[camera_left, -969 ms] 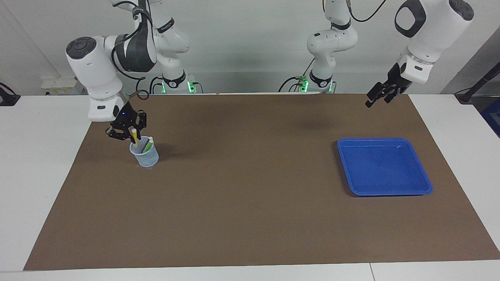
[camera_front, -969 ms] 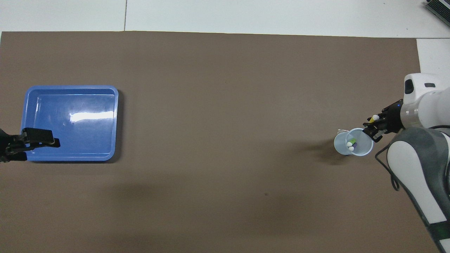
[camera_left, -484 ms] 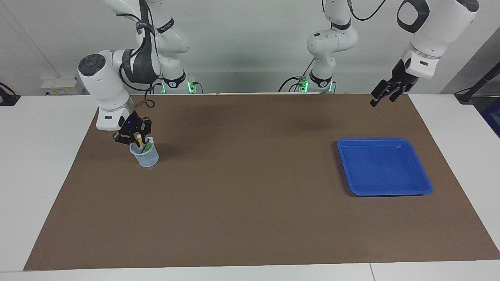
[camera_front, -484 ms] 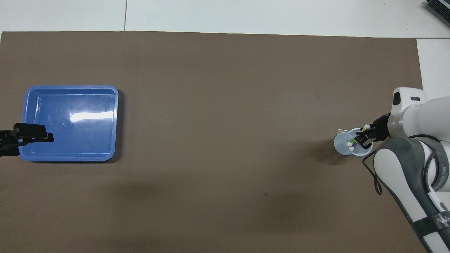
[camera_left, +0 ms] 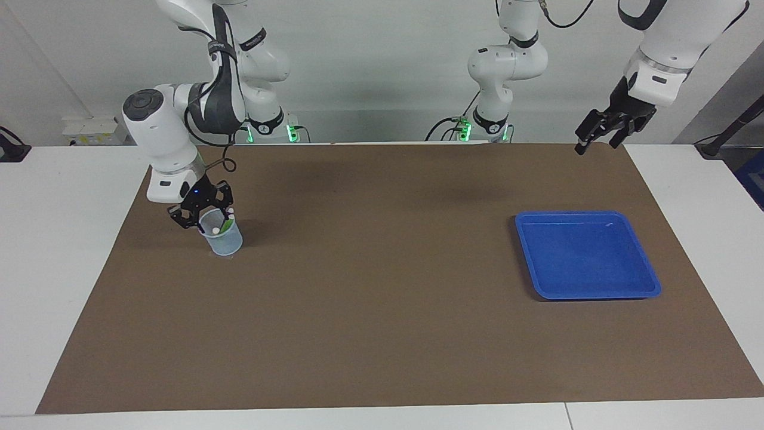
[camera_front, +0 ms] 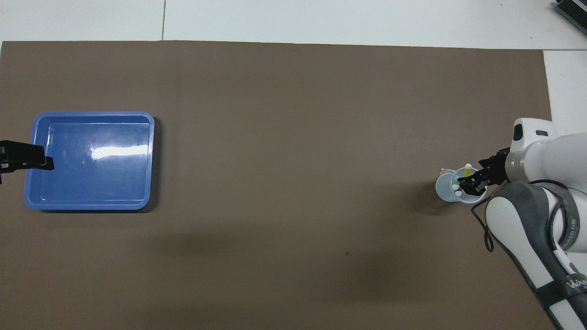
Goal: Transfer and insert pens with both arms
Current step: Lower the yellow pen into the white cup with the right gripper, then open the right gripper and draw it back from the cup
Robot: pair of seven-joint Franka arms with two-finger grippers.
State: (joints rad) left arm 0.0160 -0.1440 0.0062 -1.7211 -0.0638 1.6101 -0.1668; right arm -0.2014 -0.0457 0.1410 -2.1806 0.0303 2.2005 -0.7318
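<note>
A light blue plastic cup (camera_left: 225,243) stands on the brown mat toward the right arm's end of the table. My right gripper (camera_left: 202,216) is open just above the cup's rim, with nothing in it. The yellow pen (camera_front: 467,171) leans in the cup (camera_front: 444,190), pale cap up. The green pen (camera_left: 224,225) also stands in the cup. The purple pen is hidden under my right gripper (camera_front: 472,183). My left gripper (camera_left: 598,132) is raised high in the air and holds nothing. In the overhead view it (camera_front: 25,160) covers the tray's edge.
A blue tray (camera_left: 588,254) lies on the mat toward the left arm's end, with nothing in it; it also shows in the overhead view (camera_front: 91,160). The brown mat (camera_left: 382,286) covers most of the white table.
My right gripper came down to the cup with the yellow pen and opened; the pen now stands in the cup. My left gripper rose higher and drew back toward its base.
</note>
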